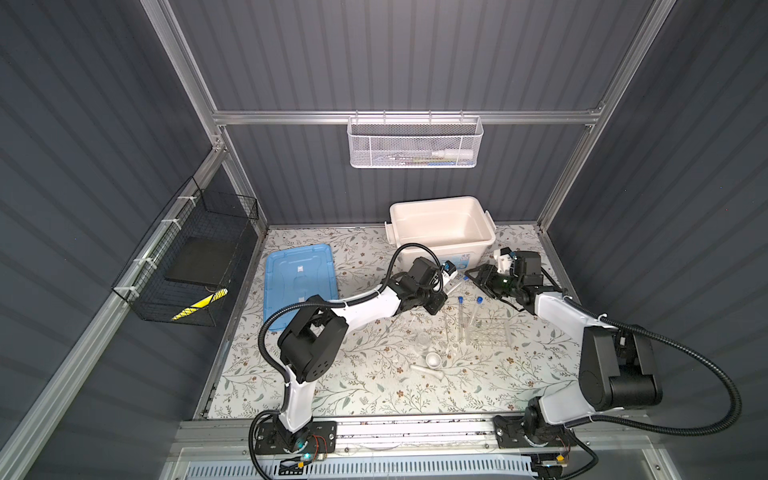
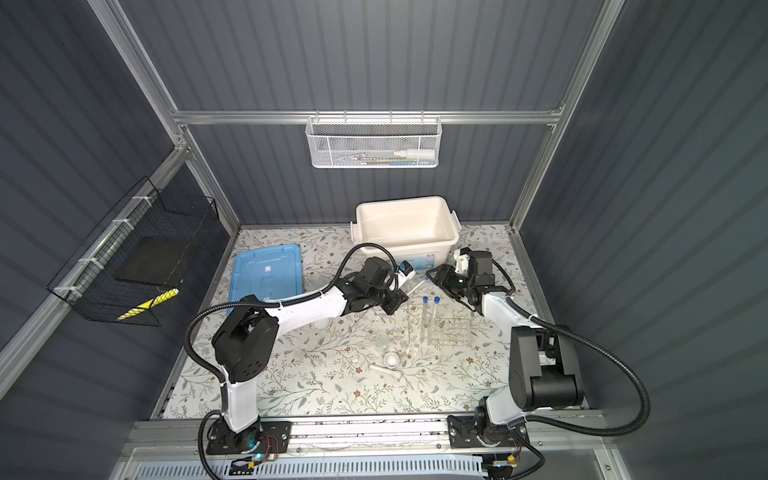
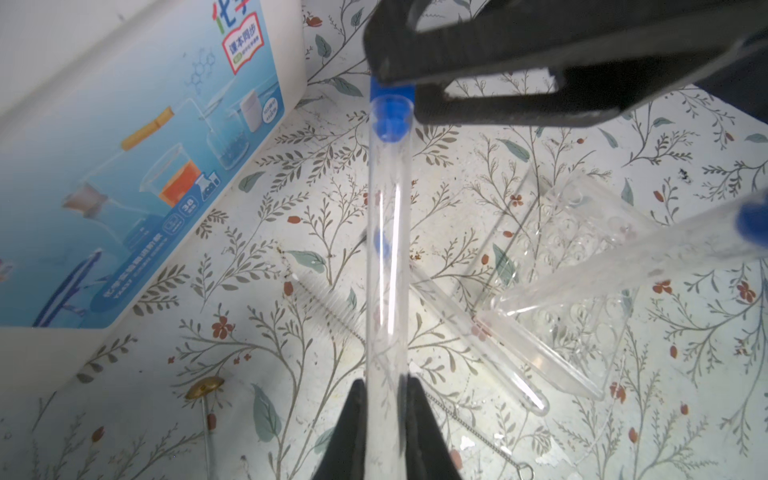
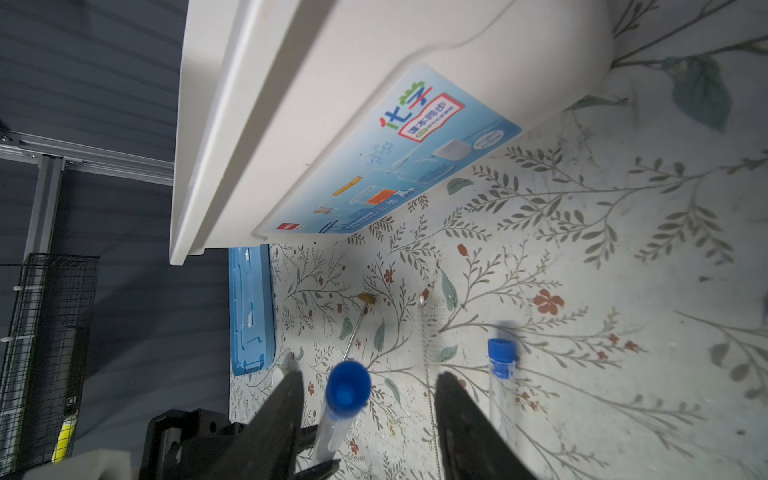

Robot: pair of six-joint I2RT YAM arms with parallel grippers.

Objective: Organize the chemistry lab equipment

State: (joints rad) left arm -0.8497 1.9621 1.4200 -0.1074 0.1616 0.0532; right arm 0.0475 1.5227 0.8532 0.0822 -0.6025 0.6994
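Your left claw is pinching the lower end of a clear test tube, its two fingers pressed against the glass on either side. The tube juts out above the flowered cloth, just in front of the white tub. Your right claw faces it from the other side with its fingers spread around the tube's blue cap. In the right wrist view there is a gap on each side of the cap, and it sits closer to one finger than the other and touches neither. In both top views the two claws meet between the tub and the clear rack, which rests on the cloth toward the front. Two more capped tubes are at the rack's left edge, and you cannot tell from these views whether they stand in it or lie against it. Left of them a small clear beaker stands on the cloth. Just in front of it is a little white bowl with the white pestle lying just beside it. A second bowl peeks out from under your left arm. A thin brush and a slim spoon lie on the cloth below the held tube. The blue lid lies flat, well to the left of the tub.
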